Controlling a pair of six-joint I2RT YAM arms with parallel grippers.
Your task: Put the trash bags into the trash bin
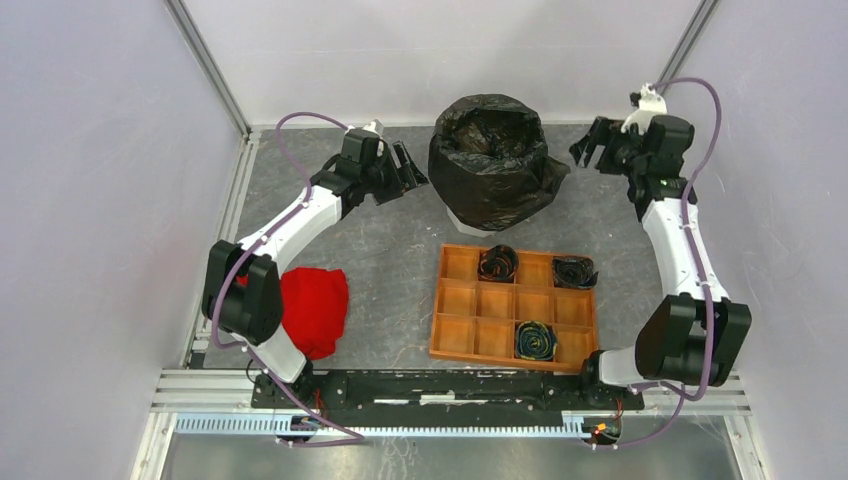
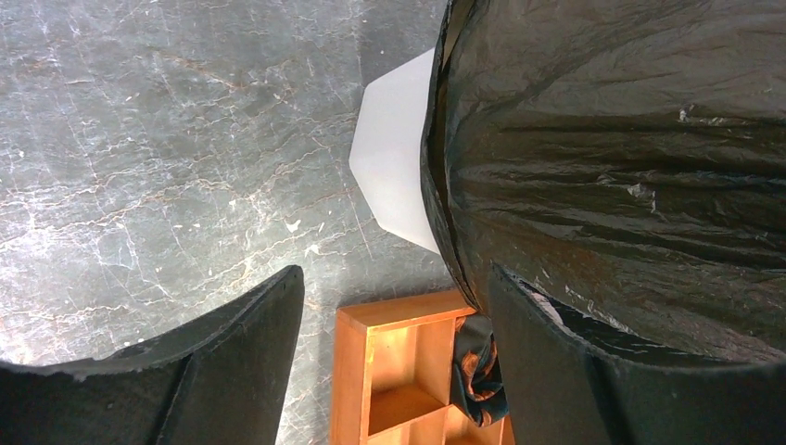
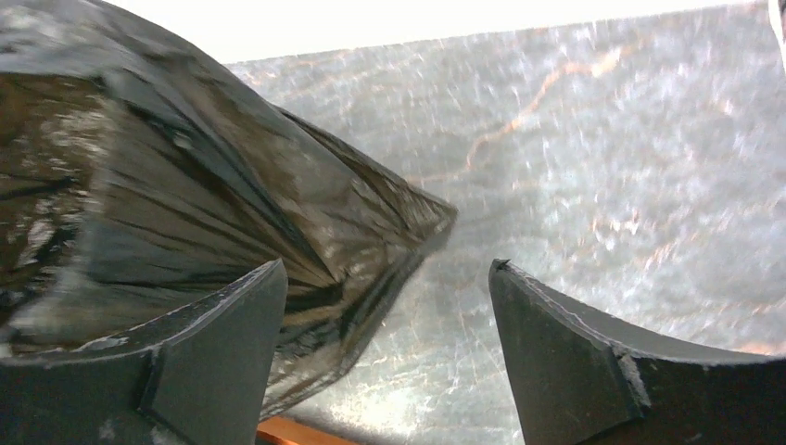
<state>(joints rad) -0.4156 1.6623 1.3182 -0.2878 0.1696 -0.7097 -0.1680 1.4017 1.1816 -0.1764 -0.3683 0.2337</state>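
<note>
Plainly, both grippers are released, jaws spread wide with nothing between them. The left gripper (image 1: 410, 172) hangs just beside the trash bin (image 2: 394, 158), whose white faceted wall shows ahead of its fingers (image 2: 232, 362). A black trash bag (image 1: 492, 155) lines the bin, its hem folded down over the rim and covering most of the wall. The right gripper (image 1: 588, 145) sits near the bag's opposite flank, where a pointed fold of plastic juts toward it. Behind both grippers, toward the arm bases, an orange-brown tray (image 1: 455, 335) holds three rolled dark patterned cloths in separate compartments. A red cloth (image 1: 313, 310) lies by the left arm's base.
</note>
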